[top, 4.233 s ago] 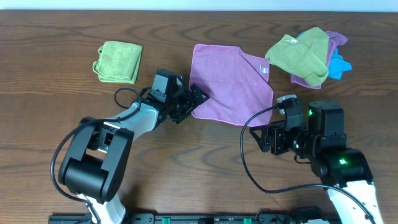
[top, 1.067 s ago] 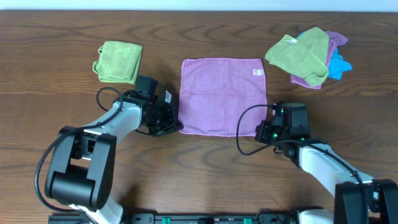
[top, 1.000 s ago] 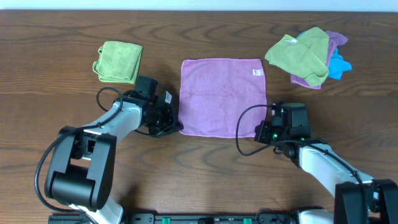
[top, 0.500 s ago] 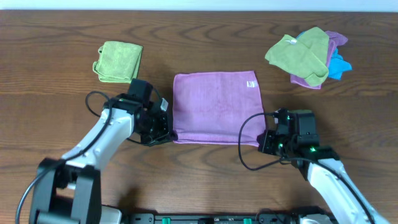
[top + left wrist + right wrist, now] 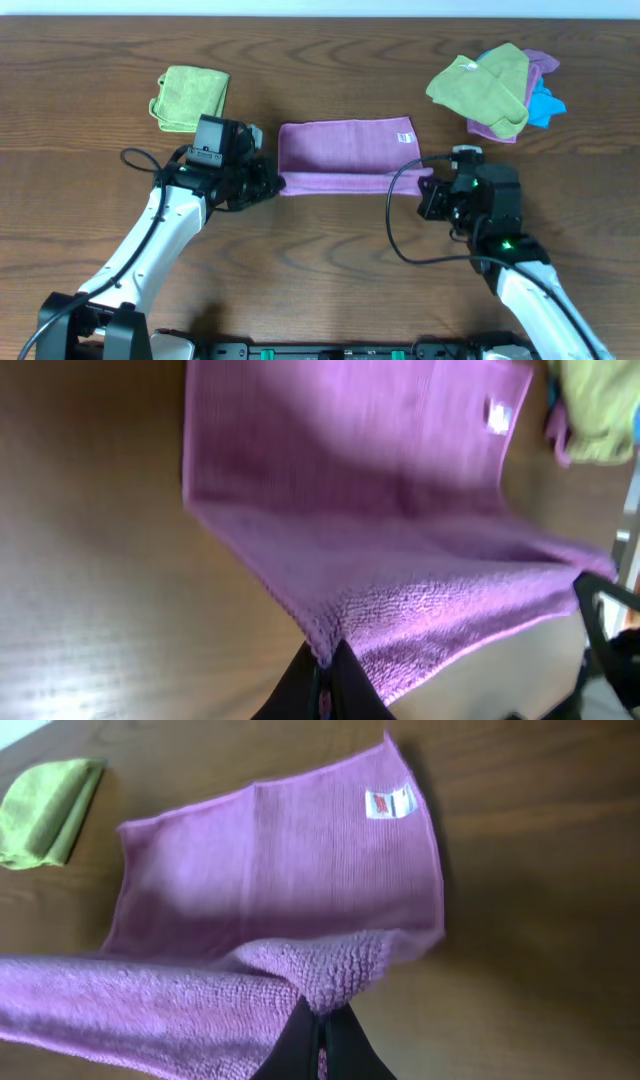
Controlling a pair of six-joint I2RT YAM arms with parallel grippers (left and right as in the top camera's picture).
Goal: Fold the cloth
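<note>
The lilac cloth (image 5: 345, 150) lies mid-table with its near edge lifted off the wood and carried over the far part; its white tag (image 5: 404, 136) shows at the far right corner. My left gripper (image 5: 279, 183) is shut on the cloth's near left corner, and in the left wrist view the cloth (image 5: 380, 550) rises from the pinched left gripper (image 5: 325, 665). My right gripper (image 5: 428, 186) is shut on the near right corner. In the right wrist view the cloth (image 5: 270, 870) spreads beyond the right gripper (image 5: 320, 1020), tag (image 5: 390, 802) at its far corner.
A folded yellow-green cloth (image 5: 190, 98) lies at the far left. A bunch of green, purple and blue cloths (image 5: 495, 88) sits at the far right. Black cables (image 5: 400, 215) loop beside both arms on the brown wooden table (image 5: 320, 260).
Both grippers pulled the cloth flat toward the near side, then lifted its near edge and carried it away from me, so the visible cloth is now a narrower band.
</note>
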